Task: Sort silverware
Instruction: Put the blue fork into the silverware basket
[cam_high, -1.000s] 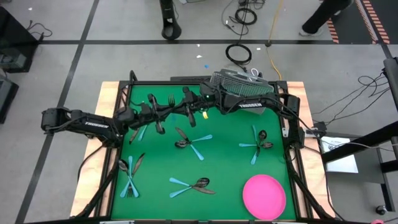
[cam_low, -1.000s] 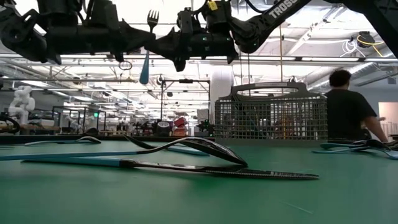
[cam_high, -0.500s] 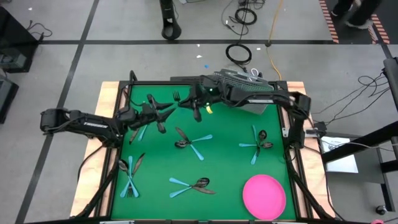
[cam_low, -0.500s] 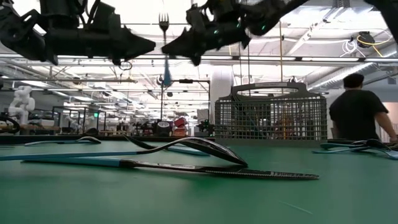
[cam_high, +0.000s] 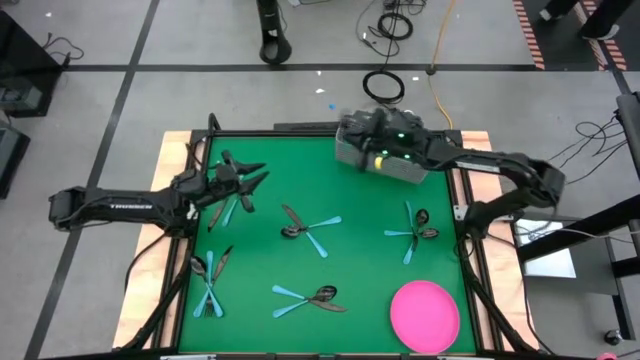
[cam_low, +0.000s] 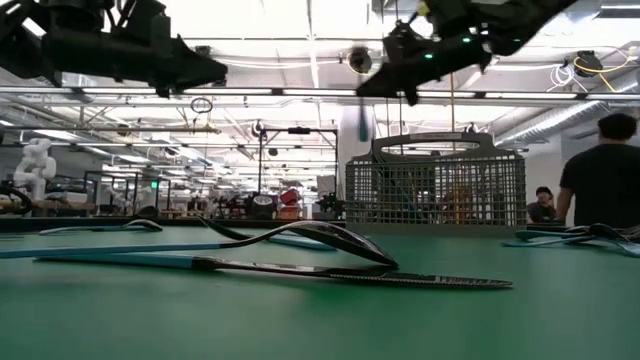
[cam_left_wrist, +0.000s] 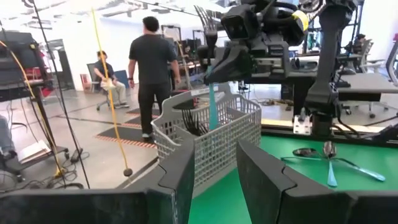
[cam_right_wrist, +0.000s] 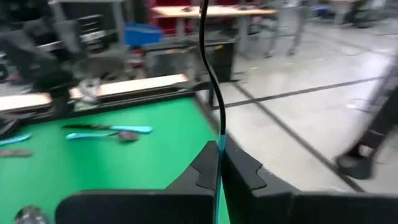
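The counter (cam_high: 360, 255) has a green top inside a pale wooden border. On it lie clusters of blue-handled silverware (cam_high: 310, 228): one near the middle, one toward the right edge, one at the front centre, one at the front left and one at the back left. A pink round plate (cam_high: 425, 314) sits at the front right corner, and a grey wire-mesh caddy (cam_high: 408, 168) stands at the back edge.

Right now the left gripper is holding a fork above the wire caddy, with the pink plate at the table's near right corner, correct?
Not quite: the right gripper holds the fork above the wire caddy, as the left wrist view shows. The pink plate sits where you say.
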